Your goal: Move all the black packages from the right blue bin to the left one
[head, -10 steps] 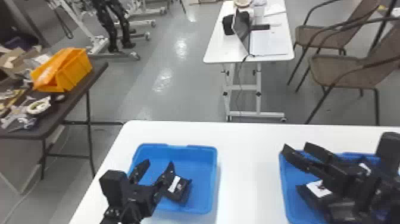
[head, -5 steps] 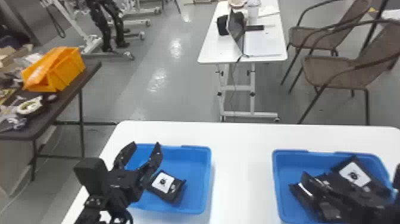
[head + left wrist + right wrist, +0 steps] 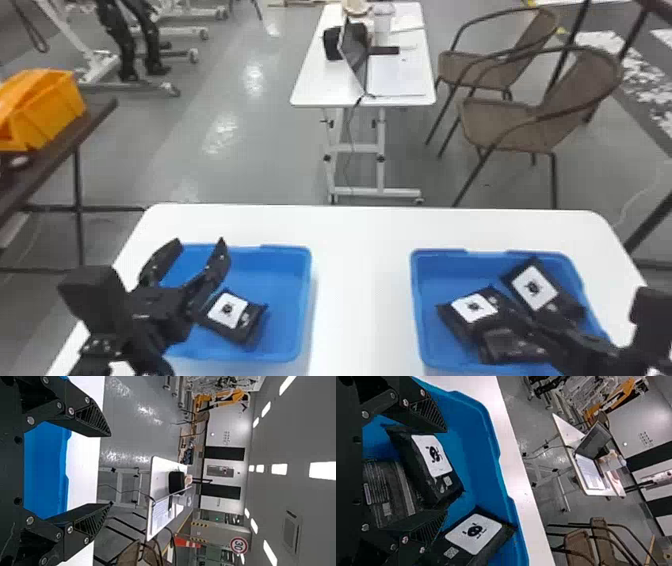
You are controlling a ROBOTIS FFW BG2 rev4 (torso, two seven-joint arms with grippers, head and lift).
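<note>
The right hand (image 3: 445, 471) is spread wide, seemingly gripping nothing, above the right bin (image 3: 419, 300). One black package (image 3: 417, 457) lies between its fingers, long axis aslant to them; a second package (image 3: 474, 532) sits beyond its right finger, near the bin's edge. The left hand (image 3: 200, 241), open and empty, is farther off. Closing probably wants a slight turn.

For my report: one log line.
left blue bin: one black package | right blue bin: three black packages visible | left gripper: open | right gripper: open
</note>
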